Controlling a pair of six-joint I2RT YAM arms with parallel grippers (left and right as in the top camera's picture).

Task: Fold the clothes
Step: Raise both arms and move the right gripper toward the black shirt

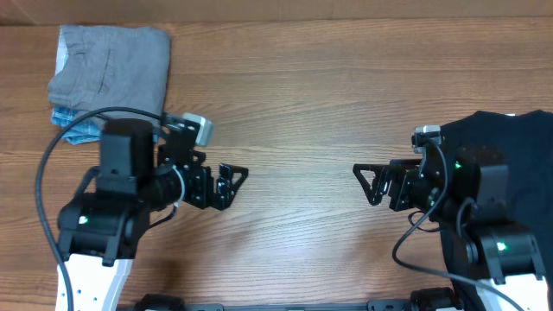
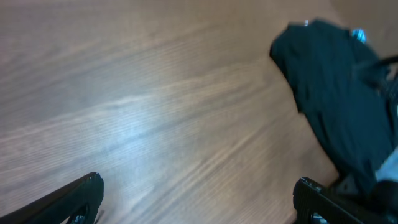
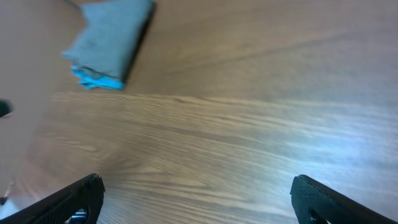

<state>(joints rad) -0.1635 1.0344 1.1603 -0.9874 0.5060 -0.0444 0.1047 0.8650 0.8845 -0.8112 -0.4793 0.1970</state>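
You see your right gripper (image 3: 196, 190) with its two black fingertips (image 3: 74, 202) spread wide at the bottom corners, over the wooden table (image 3: 249, 124). Far up left, a folded grey garment (image 3: 112, 37) lies atop a light blue garment (image 3: 99, 81).

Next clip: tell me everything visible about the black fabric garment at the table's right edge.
The black fabric garment is plain, dark, soft-looking cloth, lying flat and mostly smooth on the wooden table, running past the overhead view's right edge. The right arm covers its lower part from above; whether they touch cannot be told.
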